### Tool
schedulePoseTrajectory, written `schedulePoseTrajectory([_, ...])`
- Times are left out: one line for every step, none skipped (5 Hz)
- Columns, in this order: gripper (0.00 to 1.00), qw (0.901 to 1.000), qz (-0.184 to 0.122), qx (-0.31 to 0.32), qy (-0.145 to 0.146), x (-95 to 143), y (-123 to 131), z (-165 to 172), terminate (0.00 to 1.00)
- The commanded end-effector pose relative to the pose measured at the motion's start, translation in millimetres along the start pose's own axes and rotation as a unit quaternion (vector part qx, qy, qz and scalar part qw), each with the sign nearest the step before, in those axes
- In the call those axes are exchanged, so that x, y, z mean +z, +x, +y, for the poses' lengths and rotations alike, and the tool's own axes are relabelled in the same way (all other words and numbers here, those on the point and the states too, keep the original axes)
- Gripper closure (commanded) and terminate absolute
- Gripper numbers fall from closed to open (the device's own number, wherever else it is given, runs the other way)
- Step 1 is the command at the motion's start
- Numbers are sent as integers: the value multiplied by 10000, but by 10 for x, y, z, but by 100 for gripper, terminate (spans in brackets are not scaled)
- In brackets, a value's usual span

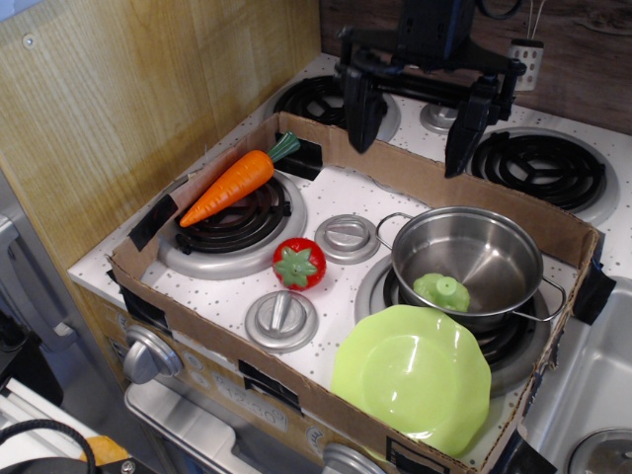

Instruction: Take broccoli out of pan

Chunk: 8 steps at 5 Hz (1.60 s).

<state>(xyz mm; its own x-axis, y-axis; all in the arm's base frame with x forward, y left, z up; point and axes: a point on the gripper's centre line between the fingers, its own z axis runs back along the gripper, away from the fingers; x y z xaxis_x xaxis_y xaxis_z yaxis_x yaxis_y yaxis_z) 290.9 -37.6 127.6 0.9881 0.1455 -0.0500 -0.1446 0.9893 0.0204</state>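
Observation:
The pale-green broccoli (441, 290) lies inside the shiny steel pan (497, 237), at the lower left of its bottom. The pan stands on the front right burner inside a cardboard box. My black gripper (413, 136) hangs above the box's back wall, behind and above the pan, apart from it. Its two fingers (361, 111) are spread wide and hold nothing.
The cardboard box (296, 390) rings the toy stove's front burners. A carrot (233, 184) lies on the front left burner, a red tomato (298, 264) in the middle, a lime-green plate (412, 375) in front of the pan. Silver knobbed discs (281, 319) lie between. A wood panel stands left.

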Motion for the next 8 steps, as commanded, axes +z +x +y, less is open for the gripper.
schedulePoseTrajectory([0, 9971, -503, -276, -493, -259, -20, -285, 0])
schedulePoseTrajectory([0, 9937, -860, -651, -312, -472, -28, -523, 0])
schedulePoseTrajectory([0, 9897, -1141, -857, -129, -569, -63, -654, 0])
schedulePoseTrajectory([0, 9895, -1162, -854, -51, -597, -87, -653, 0])
schedulePoseTrajectory([0, 9895, -1148, -876, 12, -638, -90, -596, 0])
schedulePoseTrajectory([0, 9890, -1153, -906, 196, -591, -73, -494, 0])
schedulePoseTrajectory([0, 9891, -1151, -869, 303, -559, -75, -381, 0])
schedulePoseTrajectory([0, 9899, -1174, -778, 190, -639, -108, -323, 0])
